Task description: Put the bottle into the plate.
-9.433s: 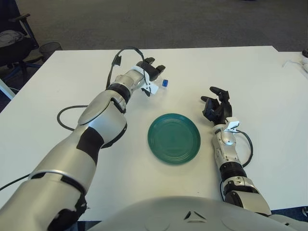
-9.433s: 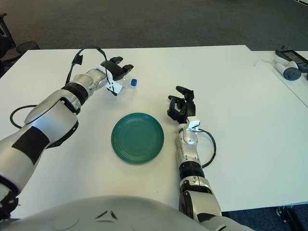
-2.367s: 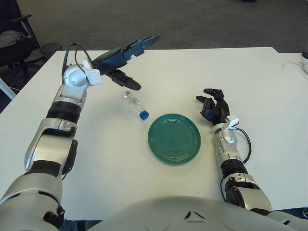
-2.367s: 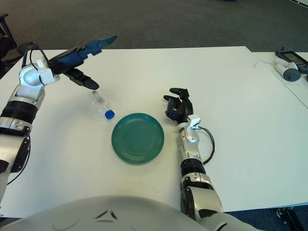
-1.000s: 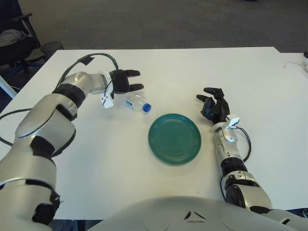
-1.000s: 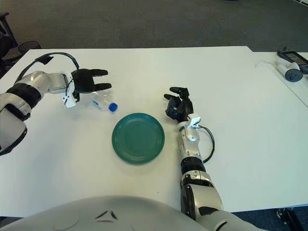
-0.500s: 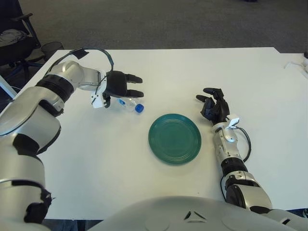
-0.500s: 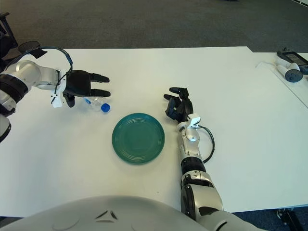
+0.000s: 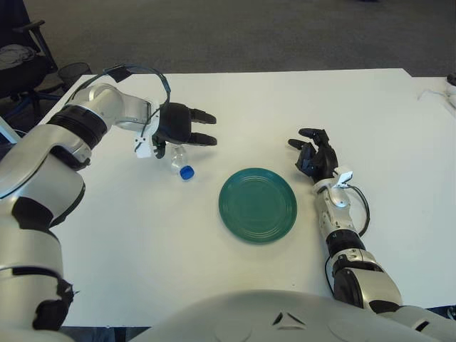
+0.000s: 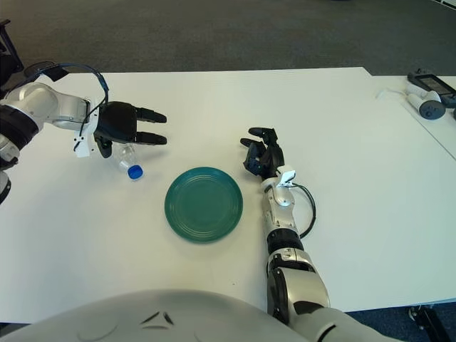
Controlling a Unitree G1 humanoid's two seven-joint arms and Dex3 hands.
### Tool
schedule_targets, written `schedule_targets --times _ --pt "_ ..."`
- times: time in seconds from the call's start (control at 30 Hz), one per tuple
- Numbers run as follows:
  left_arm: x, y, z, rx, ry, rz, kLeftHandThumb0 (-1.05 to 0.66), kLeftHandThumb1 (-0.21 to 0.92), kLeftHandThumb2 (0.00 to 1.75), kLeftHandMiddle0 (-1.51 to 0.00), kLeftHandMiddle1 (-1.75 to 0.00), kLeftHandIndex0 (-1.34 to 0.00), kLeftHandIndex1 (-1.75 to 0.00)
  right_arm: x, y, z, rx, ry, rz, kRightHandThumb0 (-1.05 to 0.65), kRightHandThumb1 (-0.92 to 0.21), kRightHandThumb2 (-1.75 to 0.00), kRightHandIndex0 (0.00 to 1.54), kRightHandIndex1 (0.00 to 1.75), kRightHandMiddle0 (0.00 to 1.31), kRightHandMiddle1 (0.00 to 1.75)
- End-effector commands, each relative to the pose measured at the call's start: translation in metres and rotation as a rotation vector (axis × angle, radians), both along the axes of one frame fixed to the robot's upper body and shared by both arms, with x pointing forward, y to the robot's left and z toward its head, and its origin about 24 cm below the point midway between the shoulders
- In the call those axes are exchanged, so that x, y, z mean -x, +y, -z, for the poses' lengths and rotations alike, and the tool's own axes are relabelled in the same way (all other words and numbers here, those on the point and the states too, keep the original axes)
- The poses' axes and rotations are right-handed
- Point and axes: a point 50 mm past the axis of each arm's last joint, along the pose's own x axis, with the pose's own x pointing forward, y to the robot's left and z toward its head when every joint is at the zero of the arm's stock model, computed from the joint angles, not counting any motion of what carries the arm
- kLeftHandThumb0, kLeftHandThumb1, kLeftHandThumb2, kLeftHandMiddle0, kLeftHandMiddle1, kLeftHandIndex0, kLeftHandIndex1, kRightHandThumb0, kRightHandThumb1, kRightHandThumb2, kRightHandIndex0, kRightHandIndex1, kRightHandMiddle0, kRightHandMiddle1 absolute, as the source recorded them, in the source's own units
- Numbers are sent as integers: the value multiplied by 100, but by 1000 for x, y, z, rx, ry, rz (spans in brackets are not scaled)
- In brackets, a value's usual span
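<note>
Left eye view: no brand, label or writing can be read on anything. The bottle is small, clear plastic with a blue cap; it lies on its side on the white table, cap end pointing toward the robot, to the left of the green plate and apart from its rim. The plate is round, dark green, with faint rings on its face, and nothing lies in it. The left hand hangs over the far end of the bottle, up and left of the plate; its black fingers stretch out flat toward the right, spread and closed on nothing. Whether the palm touches the bottle cannot be told. A white tag hangs at that wrist. The right hand shows just right of the plate, fingers loosely curled upward, holding nothing.

Right eye view: the same layout. The bottle lies left of the plate, its blue cap nearest the robot. The left hand sits above it with fingers extended. The right hand stands at the plate's upper right. Well right of the plate, at the table's far edge, lies a grey device.
</note>
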Motion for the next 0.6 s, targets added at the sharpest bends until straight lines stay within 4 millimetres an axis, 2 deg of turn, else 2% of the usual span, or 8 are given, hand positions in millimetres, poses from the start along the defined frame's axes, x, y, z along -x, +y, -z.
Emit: schedule_targets --times 0.0,0.57 --pt "-4 -4 -9 29 -14 -14 -102 90 11 0 0 0 0 46 6 64 -76 339 8 -38 -59 -112 30 97 11 141" --pt "-2 -13 4 110 74 -51 -105 91 15 0 0 0 0 48 2 64 -84 327 39 -39 -62 -107 32 94 17 136"
